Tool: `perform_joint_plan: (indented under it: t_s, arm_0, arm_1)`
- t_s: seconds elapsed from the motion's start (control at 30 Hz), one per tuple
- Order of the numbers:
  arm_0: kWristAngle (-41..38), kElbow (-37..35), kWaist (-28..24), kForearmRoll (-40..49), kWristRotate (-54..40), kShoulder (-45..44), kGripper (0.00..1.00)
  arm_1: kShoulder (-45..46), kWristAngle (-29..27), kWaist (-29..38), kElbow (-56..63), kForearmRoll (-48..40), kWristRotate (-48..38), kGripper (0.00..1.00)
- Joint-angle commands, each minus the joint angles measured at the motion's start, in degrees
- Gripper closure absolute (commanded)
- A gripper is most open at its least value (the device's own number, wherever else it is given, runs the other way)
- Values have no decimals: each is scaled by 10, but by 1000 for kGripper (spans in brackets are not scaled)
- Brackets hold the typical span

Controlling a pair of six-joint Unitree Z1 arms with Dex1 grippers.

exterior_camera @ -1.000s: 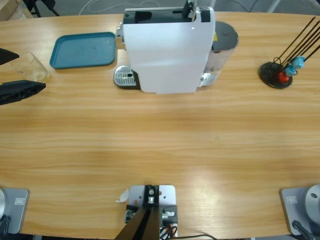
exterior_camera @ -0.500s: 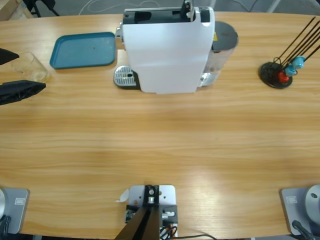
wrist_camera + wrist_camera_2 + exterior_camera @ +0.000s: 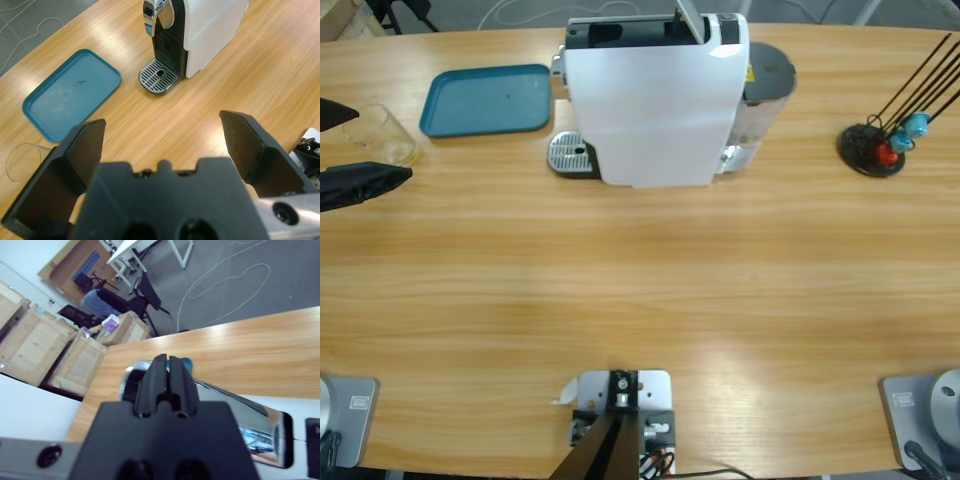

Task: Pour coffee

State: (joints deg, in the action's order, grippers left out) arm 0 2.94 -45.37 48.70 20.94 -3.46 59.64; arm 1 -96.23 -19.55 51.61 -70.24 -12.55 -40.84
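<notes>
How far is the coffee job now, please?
Early. Nothing is poured: the glass looks empty, off the drip grate. In hand: the right gripper, jaws together, is at the lever on the machine. The left gripper is open, holding nothing. Left: placing the glass, brewing.

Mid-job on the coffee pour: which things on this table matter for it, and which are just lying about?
For the job:
- white coffee machine
- its drip grille
- clear glass
- left gripper, open
- right gripper, shut above the machine

No coffee shows yet.

Lying about:
- blue tray
- black capsule stand
</notes>
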Motion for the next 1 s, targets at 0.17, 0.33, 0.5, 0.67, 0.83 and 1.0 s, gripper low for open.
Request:
perform_joint_plan:
  t_s: [0.17, 0.33, 0.5, 0.67, 0.83, 1.0]
  arm_0:
    - [5, 19, -4, 3, 11, -7, 4]
    - [5, 16, -4, 2, 11, -7, 4]
    - [7, 20, -4, 2, 13, -9, 3]
    - [8, 20, -4, 2, 13, -9, 4]
    - [10, 20, -4, 2, 14, -11, 1]
    - [9, 23, -4, 3, 15, -20, 2]
  arm_1:
    - [-103, 34, 34, 9, -3, -3, 1000]
    - [-139, 37, 34, 12, -6, -5, 1000]
    - [-174, 44, 35, 32, -6, -6, 1000]
    - [-194, 48, 35, 55, -3, -9, 1000]
    - [-204, 51, 35, 77, 16, -24, 1000]
    - [-221, 59, 35, 82, 28, -38, 1000]
